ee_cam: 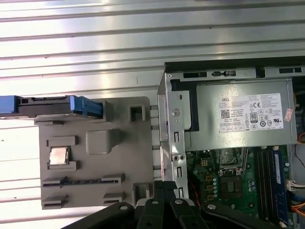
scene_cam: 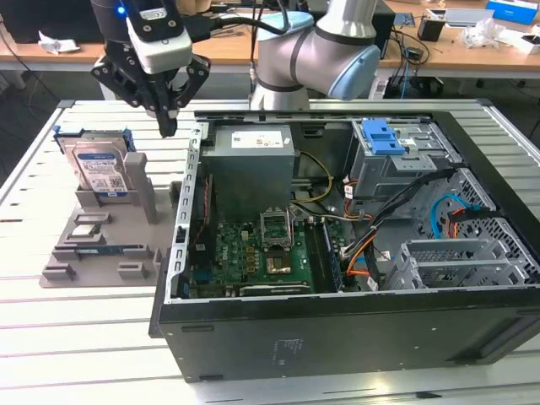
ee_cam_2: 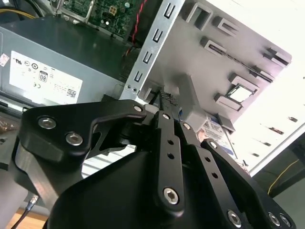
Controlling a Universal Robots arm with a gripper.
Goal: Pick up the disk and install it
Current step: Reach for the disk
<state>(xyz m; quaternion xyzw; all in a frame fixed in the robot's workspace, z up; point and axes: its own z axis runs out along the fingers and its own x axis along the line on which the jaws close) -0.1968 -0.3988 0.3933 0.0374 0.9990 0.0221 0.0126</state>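
The disk (scene_cam: 99, 171), a silver drive with a blue-and-white label in a blue frame, stands upright at the back of a grey holder (scene_cam: 101, 245) at the exterior view's left. My gripper (scene_cam: 169, 126) hangs above and to the right of it, over the gap between the holder and the open computer case (scene_cam: 337, 329). Its fingers meet at the tips, shut on nothing. In the first wrist view the disk (ee_cam: 47, 106) shows edge-on, well away from the gripper (ee_cam: 164, 186). In the second wrist view the gripper (ee_cam_2: 167, 98) points at the holder, and the disk's label (ee_cam_2: 215, 133) peeks out beside the fingers.
The case lies open with a grey power supply (scene_cam: 251, 164), a green motherboard (scene_cam: 253, 253) and a drive cage carrying a bare blue bracket (scene_cam: 384, 135). A small chip (ee_cam: 59, 155) sits in the holder. Everything rests on a slatted metal table (scene_cam: 84, 337).
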